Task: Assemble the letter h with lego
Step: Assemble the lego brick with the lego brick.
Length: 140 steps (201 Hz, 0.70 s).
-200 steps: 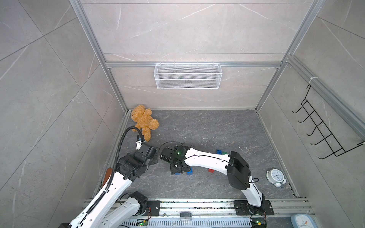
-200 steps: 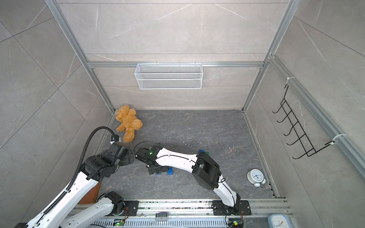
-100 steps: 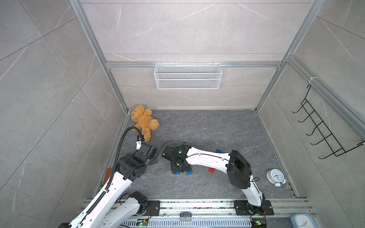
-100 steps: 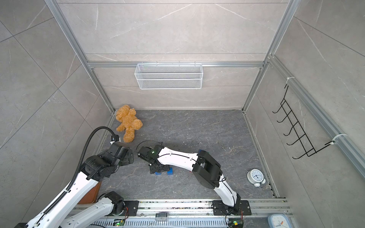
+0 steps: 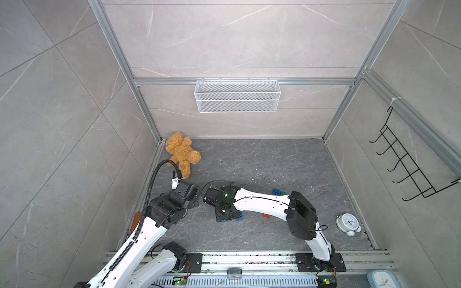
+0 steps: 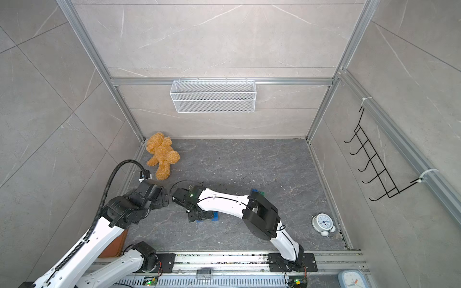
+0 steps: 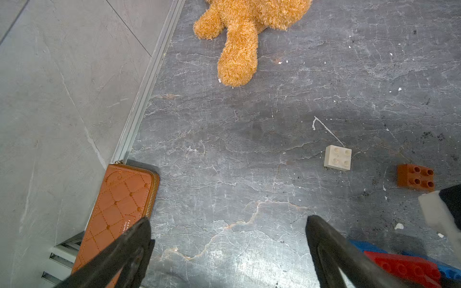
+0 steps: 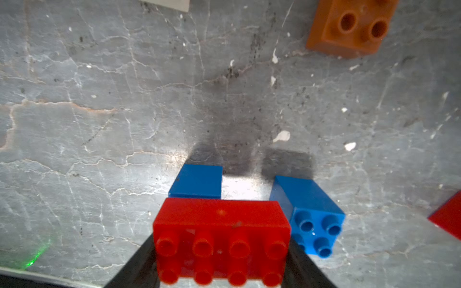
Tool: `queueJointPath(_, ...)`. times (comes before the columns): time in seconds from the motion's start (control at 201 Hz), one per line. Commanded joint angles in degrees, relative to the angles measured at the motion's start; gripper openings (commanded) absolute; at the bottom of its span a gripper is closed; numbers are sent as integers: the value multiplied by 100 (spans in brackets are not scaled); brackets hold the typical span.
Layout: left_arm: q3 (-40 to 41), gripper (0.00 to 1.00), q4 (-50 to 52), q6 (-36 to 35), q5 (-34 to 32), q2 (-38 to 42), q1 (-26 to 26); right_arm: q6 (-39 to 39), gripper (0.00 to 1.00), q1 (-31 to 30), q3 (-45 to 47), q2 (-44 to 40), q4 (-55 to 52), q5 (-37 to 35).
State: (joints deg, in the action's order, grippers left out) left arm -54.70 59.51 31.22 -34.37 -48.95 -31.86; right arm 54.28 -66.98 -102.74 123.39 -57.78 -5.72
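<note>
red brick (image 8: 221,224) being joined to blue brick (image 8: 197,181)
being clamped by right pincer (image 8: 222,271) for steering; left pincer (image 7: 228,220) being held wide, empty

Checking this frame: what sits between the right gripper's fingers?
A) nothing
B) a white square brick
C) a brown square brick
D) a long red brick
D: in the right wrist view the long red brick sits clamped in the right gripper, while the white brick and brown brick lie free, untouched.
</note>
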Motion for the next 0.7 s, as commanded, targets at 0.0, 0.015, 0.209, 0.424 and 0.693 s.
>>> queueJointPath(0.0,3,99,-87,-90,-52,43,19,100,0,-32,-10,83,-221,-73)
queueJointPath(0.015,3,98,-85,-90,-52,51,21,96,0,-34,-16,92,-229,-78)
queueJointPath(0.209,3,98,-83,-89,-53,43,21,92,0,-31,29,220,-214,12)
queueJointPath(0.424,3,98,-84,-91,-48,37,26,-137,0,-32,343,17,198,79)
queueJointPath(0.693,3,98,-89,-99,-35,33,30,-331,0,-26,451,113,157,64)
